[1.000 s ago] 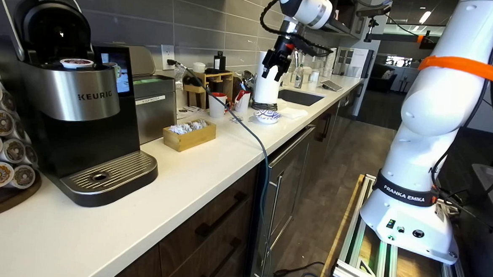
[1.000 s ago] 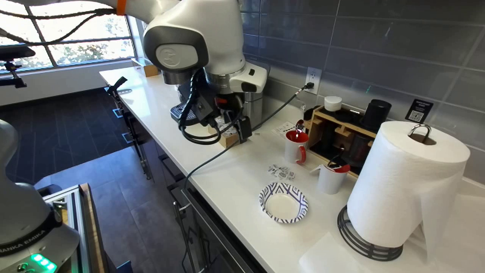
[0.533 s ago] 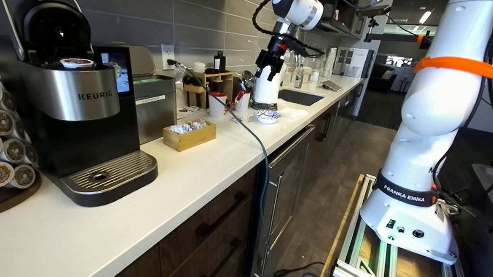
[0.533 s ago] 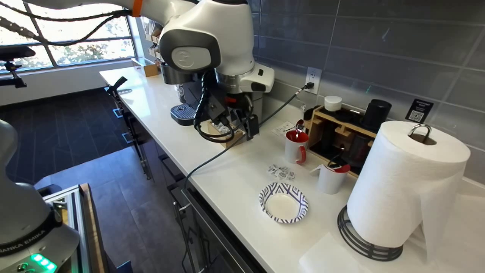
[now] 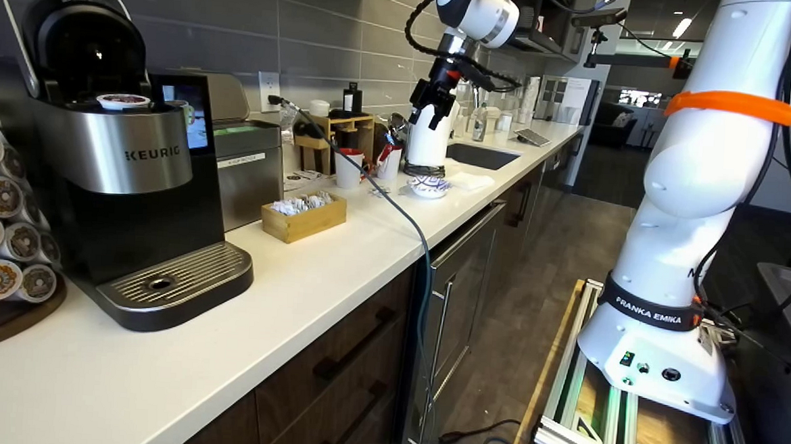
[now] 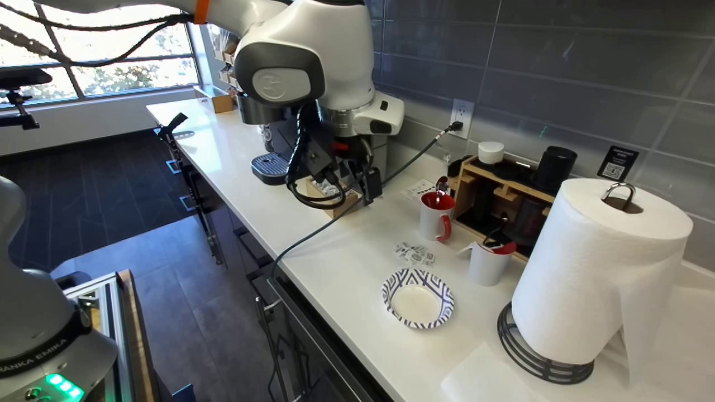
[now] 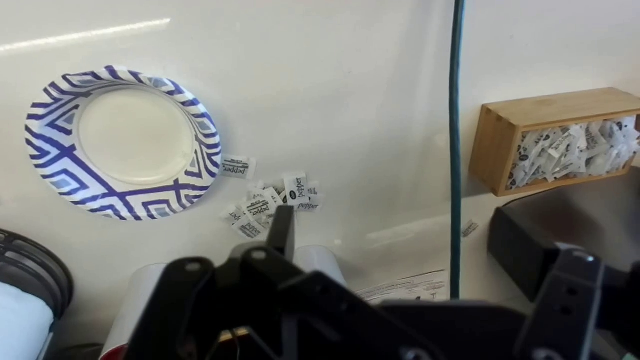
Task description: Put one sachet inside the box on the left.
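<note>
Several white pepper sachets (image 7: 296,187) lie loosely piled on the counter in the wrist view; the pile (image 6: 414,254) also shows in an exterior view. One lone sachet (image 7: 469,228) lies near the box, beyond the cable. The low tan wooden box (image 7: 495,145) is at the right in the wrist view, filled with pale packets (image 7: 565,150); it also shows in both exterior views (image 5: 307,225) (image 6: 347,207). My gripper (image 5: 425,119) is open and empty, well above the counter. In the wrist view one finger (image 7: 282,230) overlaps the lower edge of the sachet pile.
A blue-patterned paper bowl (image 7: 125,200) stands beside the pile. A dark cable (image 7: 455,150) crosses between pile and box. Mugs (image 6: 433,220), a paper towel roll (image 6: 603,268), a wooden organizer (image 6: 503,195) and a coffee machine (image 5: 155,148) stand on the counter.
Between one second and half a second ago the arm shifted slightly, leftward in one exterior view and rightward in the other. Since then it has stayed still. The gripper stays open.
</note>
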Controlling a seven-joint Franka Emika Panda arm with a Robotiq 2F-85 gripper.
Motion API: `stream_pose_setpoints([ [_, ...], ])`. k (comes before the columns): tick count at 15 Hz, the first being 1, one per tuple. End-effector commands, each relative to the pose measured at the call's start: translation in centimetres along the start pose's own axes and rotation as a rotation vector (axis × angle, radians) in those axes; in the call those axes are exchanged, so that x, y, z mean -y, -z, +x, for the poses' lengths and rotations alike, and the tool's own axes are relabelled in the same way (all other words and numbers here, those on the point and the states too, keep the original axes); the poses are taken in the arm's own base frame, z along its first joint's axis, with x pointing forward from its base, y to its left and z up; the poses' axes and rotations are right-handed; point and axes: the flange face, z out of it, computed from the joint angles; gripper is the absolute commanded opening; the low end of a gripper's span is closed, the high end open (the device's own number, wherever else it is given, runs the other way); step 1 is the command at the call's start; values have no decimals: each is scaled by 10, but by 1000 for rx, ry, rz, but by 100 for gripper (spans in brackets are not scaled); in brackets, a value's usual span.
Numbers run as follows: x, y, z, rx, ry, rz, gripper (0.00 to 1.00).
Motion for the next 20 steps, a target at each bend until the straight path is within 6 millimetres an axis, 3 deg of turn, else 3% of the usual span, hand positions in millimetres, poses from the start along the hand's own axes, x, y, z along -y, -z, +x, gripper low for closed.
stream_pose_setpoints([
  [1, 17, -24, 15, -27, 68, -28, 100],
  [7, 42, -79, 53, -139, 259, -189, 100],
  [11, 28, -119, 66, -101, 370, -298, 100],
  [13, 12, -139, 72, -47, 373, -327, 100],
  [14, 26, -123, 61, -75, 364, -293, 100],
  [19, 23, -130, 65, -62, 363, -290, 100],
  [20, 14, -137, 71, -54, 353, -319, 100],
])
